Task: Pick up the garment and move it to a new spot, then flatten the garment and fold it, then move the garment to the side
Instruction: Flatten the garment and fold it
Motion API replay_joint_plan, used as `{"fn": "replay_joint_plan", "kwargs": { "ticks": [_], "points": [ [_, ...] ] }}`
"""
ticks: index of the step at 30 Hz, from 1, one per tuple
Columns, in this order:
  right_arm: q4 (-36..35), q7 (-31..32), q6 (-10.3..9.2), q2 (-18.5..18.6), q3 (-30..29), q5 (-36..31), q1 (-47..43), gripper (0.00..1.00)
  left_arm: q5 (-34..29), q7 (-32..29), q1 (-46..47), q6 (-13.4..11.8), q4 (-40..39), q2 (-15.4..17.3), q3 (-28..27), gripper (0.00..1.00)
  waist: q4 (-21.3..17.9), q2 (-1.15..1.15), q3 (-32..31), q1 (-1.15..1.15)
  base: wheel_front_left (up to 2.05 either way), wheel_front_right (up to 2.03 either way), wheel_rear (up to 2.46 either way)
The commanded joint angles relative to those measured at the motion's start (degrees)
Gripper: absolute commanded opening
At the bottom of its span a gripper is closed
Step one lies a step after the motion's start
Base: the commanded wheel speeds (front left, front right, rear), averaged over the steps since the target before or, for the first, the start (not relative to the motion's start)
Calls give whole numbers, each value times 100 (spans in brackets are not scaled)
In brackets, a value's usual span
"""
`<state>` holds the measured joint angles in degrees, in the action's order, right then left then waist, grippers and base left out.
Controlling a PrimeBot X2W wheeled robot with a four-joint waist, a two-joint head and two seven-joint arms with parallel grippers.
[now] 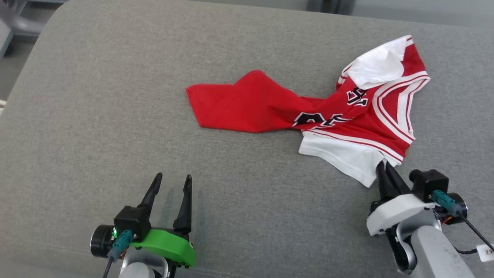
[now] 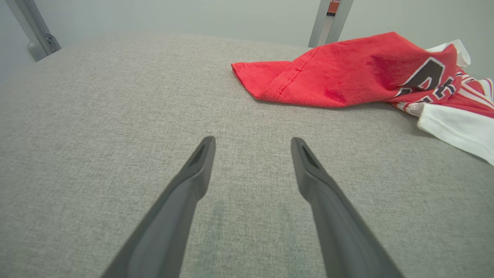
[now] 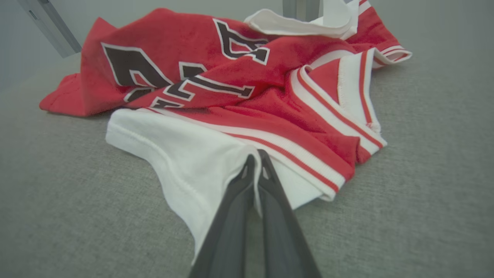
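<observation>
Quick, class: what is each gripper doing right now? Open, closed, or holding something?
Left gripper: open, holding nothing.
Right gripper: closed on the white edge of the shirt.

garment (image 1: 270, 108): red shirt with white sleeves, striped trim and black lettering
state: crumpled, twisted, unfolded
place: right part of grey cushion (image 1: 115, 116)
near white sleeve: pinched by right gripper (image 1: 383, 164)

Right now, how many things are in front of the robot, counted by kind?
Garment: 1, red and white, crumpled
Grippers: 2, the left gripper open over bare fabric, the right gripper shut on the garment's white edge
Grey padded surface: 1
Total: 4
</observation>
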<state>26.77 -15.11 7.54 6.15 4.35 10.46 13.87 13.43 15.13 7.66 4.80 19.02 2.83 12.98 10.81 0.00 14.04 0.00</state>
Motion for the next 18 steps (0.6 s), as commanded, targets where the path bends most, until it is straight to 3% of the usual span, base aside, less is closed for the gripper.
{"fn": "replay_joint_plan", "kwargs": {
  "ticks": [1, 8, 9, 10, 11, 18],
  "points": [
    [-166, -5, -11, 54, -110, 30, -183, 0, -35, -1, -87, 22, 27, 17, -50, 100, -543, 0, -469, 0, 0, 0, 0],
    [-634, -9, -11, 172, -346, -12, -758, 0, -33, -2, -169, 80, 68, 17, -19, 100, -876, 0, -616, 0, 0, 0, 0],
    [-616, -9, -11, 132, -372, 12, -797, 32, -22, -1, -167, 93, 71, 17, 12, 100, -917, 0, -619, 0, 0, 0, 0],
    [-609, -9, -11, 101, -384, 30, -825, 92, -9, -1, -159, 108, 77, 18, 40, 100, -945, 0, -616, 0, 0, 0, 0],
    [-631, -9, -10, 75, -379, 54, -833, 100, -21, -1, -128, 124, 84, 18, 79, 100, -973, 0, -598, 0, 0, 0, 0],
    [-896, -9, -10, -73, -186, 46, -683, 100, 176, -1, 476, 259, 474, 17, 577, 100, -1175, 0, -330, 0, 0, 0, 0]
  ]
}}
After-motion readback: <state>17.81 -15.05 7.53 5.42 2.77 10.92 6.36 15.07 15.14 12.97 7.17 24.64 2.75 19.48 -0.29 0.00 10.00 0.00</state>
